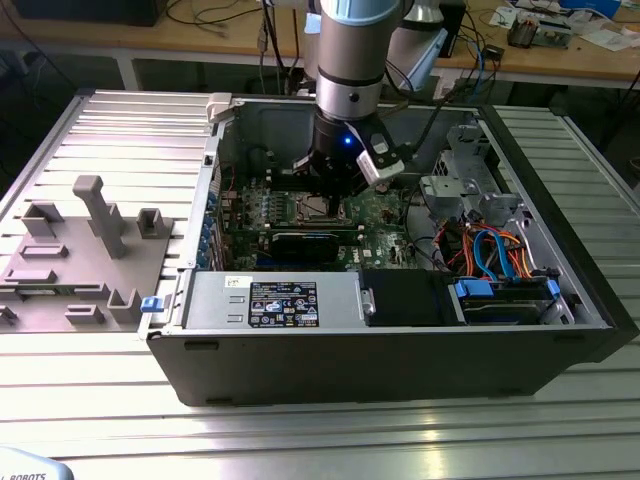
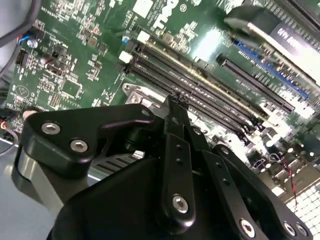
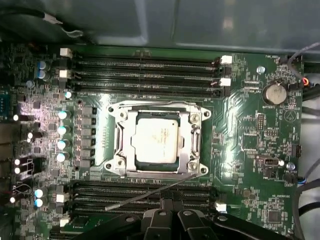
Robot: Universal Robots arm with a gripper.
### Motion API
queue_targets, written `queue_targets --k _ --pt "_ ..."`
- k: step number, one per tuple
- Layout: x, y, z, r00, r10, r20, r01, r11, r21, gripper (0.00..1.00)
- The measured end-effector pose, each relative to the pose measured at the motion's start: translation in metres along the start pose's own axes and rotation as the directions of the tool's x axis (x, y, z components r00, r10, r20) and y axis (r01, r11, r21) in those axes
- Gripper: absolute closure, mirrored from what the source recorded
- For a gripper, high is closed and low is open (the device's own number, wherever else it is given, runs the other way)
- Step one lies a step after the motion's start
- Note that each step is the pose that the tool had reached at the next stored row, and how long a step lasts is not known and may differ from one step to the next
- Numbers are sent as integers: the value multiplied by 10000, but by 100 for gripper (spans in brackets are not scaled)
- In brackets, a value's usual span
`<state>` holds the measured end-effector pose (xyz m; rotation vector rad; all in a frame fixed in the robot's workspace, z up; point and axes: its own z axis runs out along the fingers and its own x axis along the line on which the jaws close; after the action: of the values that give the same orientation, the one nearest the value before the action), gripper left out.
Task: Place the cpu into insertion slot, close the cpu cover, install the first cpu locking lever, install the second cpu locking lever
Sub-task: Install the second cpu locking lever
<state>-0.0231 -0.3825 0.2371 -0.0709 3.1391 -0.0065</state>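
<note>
Item: open desktop computer case (image 1: 400, 350), lying on its side on a ribbed aluminium worktop (image 1: 320, 430); grey fixture block (image 1: 80, 260) on the worktop at the exterior view's left

Motherboard (image 3: 250, 130): green, mounted inside the case; long black memory slots (image 3: 145, 75) on both sides of the socket; coin cell battery (image 3: 275, 92) near one corner

Cpu (image 3: 156, 140): silver-grey square, seated flat in the insertion slot (image 3: 121, 140) at the middle of the board

Cpu cover (image 3: 192, 145): silvery frame lying down around the cpu, its window showing the chip top

Locking lever (image 3: 150, 192): thin metal rod, angled out across the memory slots, tip apart from the socket

Gripper (image 3: 169, 206): black, above the board just beside the socket; fingers (image 2: 175, 117) drawn together, nothing visibly between them
</note>
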Motion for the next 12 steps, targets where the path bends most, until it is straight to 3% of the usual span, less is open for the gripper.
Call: queue_targets --k 1,2,3,6,8,12 --pt "7 -15 -1 10000 1 3 -1 10000 -84 89" --pt "26 -53 0 10000 1 23 0 9988 -482 89" --pt "37 -69 0 10000 4 30 -2 9979 -653 89" --pt "66 -98 1 10000 4 48 1 9947 -1028 89" --pt "87 -107 6 10000 5 54 1 9932 -1164 89" --pt "152 -104 41 10000 6 56 1 9927 -1203 89"
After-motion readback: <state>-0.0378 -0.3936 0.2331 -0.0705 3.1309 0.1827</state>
